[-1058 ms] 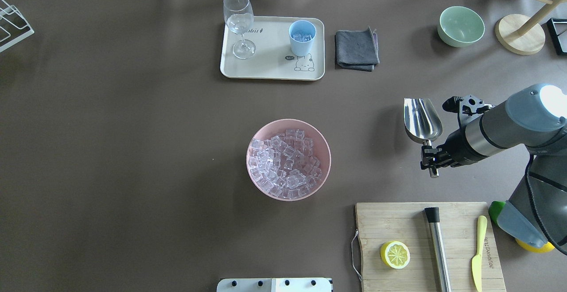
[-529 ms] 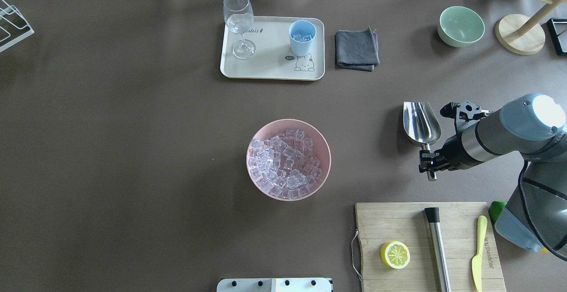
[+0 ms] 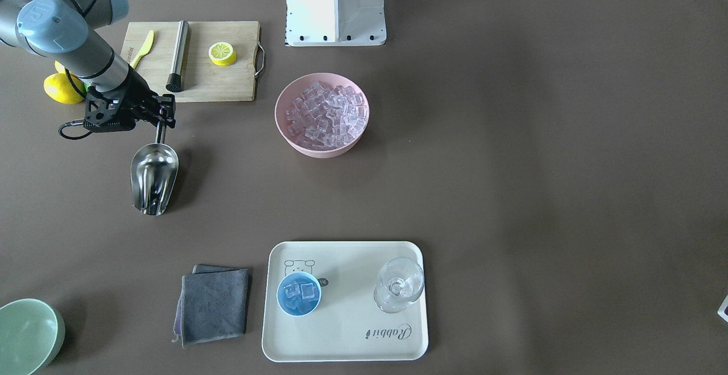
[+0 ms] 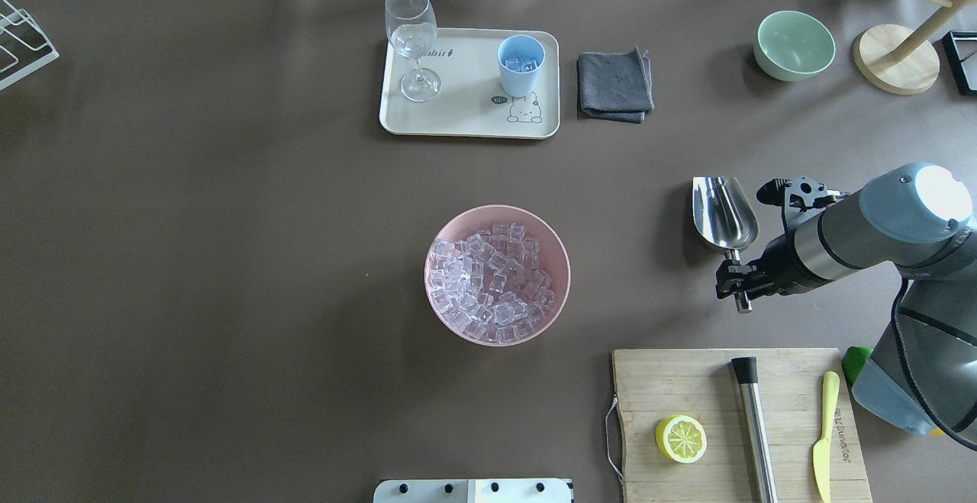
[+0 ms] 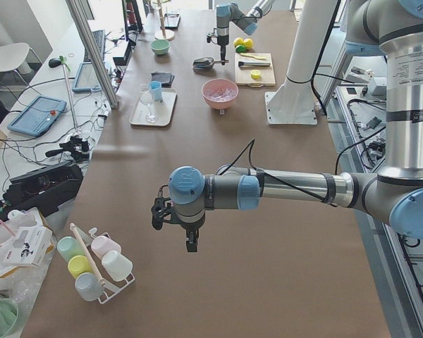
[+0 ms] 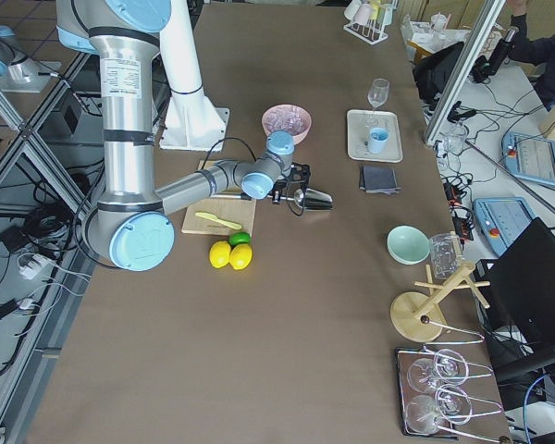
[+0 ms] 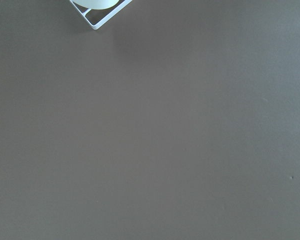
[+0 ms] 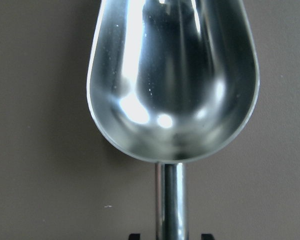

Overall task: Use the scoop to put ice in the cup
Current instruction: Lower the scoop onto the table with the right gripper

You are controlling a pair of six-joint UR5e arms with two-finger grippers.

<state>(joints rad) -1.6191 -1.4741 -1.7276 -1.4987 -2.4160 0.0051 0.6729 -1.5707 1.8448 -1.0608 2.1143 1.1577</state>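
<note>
The ice (image 4: 492,274) is a heap of clear cubes in a pink bowl (image 4: 561,247) at the table's middle. A few cubes also lie in the light-blue cup (image 4: 520,66) (image 3: 298,294), which stands on a cream tray (image 4: 465,117). The steel scoop (image 4: 723,213) (image 3: 153,178) (image 8: 172,75) is empty and lies low over the table on the right. My right gripper (image 4: 734,280) (image 3: 161,114) is opening around its rod handle. My left gripper (image 5: 191,244) hangs over bare table far to the left; I cannot tell whether it is open or shut.
A wine glass (image 4: 412,37) shares the tray, with a grey cloth (image 4: 614,85) beside it. A green bowl (image 4: 794,45) and a wooden stand (image 4: 897,56) sit at the far right. The cutting board (image 4: 710,381) holds a lemon half, a steel cylinder and a yellow knife.
My right arm has lowered the scoop towards the table and drawn it slightly left and back. Bowl, cup and tray have not moved.
</note>
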